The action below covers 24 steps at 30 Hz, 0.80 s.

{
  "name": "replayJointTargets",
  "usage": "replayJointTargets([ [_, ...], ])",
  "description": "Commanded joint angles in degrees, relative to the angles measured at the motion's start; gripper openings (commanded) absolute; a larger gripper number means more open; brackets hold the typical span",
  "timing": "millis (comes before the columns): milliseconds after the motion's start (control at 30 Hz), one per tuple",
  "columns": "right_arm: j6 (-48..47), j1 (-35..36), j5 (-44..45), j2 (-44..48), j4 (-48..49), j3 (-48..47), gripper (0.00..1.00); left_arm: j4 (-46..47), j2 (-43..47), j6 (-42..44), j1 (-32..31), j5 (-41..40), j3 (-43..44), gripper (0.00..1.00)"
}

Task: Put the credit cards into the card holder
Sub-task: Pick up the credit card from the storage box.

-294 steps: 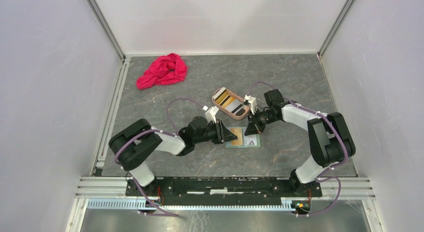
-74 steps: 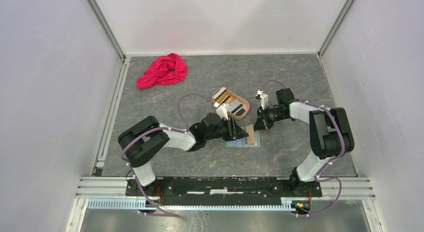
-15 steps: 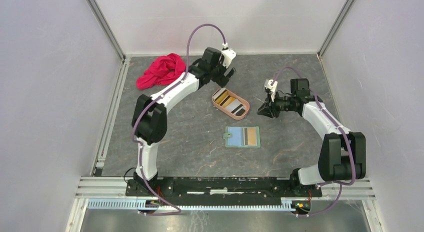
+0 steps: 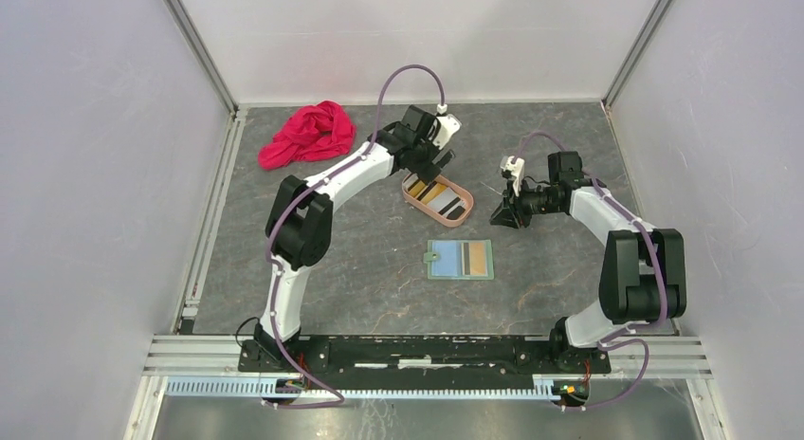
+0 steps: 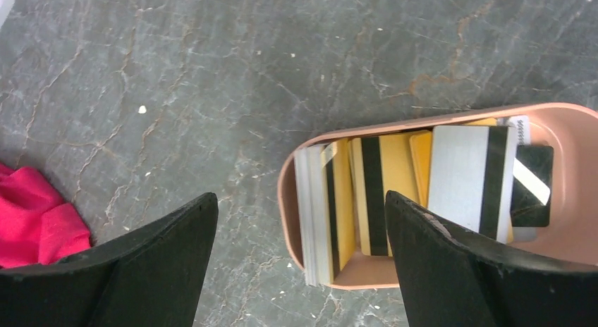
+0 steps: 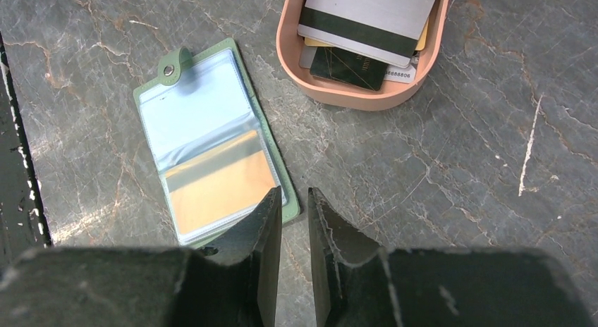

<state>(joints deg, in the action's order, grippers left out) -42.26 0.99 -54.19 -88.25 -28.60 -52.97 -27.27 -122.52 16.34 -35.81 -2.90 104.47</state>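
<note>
Now the tray (image 5: pixel 283 194) holds loose credit cards (image 5: pixel 381 193) — card holder (image 6: pixel 187 112) one orange; left gripper (image 5: pixel 302 200) spread, right gripper (image 6: pixel 295 200) barely parted.

Walls (image 4: pixel 90 174): plain white, on three sides.
Table (image 4: pixel 540 302): grey, veined like stone.
Rails (image 4: pixel 207 222): metal, along the edges.

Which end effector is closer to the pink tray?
Left. The left end effector hangs over the far end of the tray; the right end effector sits off to its right, apart from it.
</note>
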Motion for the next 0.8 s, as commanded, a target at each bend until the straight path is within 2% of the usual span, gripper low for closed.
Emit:
replayJointTargets([
  [0, -1.33, -0.18, -1.97, -0.57, -0.52, -2.23, 0.26, -0.27, 0.84, 3.38, -0.84, -0.39, 0.97, 0.91],
  [167, -1.59, -0.12, -2.01, -1.1, -0.9, -2.3, 0.26, -0.88, 0.0, 3.09, -0.97, -0.84, 1.05, 0.84],
  [400, -1.77, -0.12, -2.58, -1.38, -1.26, -2.49, 0.26, -1.08, -1.55, 3.17, -2.15, -7.63, 1.15, 0.75],
  [767, -1.93, -0.12, -2.85, -1.49, -1.53, -2.66, 0.26, -3.6, -4.12, 3.95, -2.21, -7.58, 2.87, 0.73],
])
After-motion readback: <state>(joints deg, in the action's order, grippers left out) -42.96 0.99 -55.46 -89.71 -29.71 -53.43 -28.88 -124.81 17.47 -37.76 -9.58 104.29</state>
